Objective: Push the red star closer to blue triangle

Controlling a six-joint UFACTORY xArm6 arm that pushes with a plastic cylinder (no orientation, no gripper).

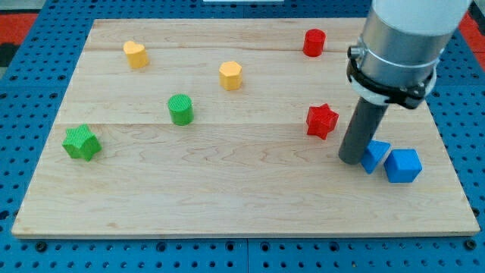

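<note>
With no jaws, the tip (350, 159) beside the small blue triangular block (374, 155) must shove the light, rigid red star-shaped block (321, 120) at its upper-left points.

Single arm, entering from the view's top right corner. Upper part: a broad, pale grey cylindrical body, cut off by the frame edge. Below it: a black collar ring clamped round the cylinder's lower rim, with a small lug projecting at the view's left. From the collar, a straight dark rod descending almost vertically, much narrower than the body above, uniform in width along its visible length. My tip (353, 160): the rod's blunt, flat lower end, down at the level of the table (227, 189) in the view's lower right area. No hand fitted.
</note>
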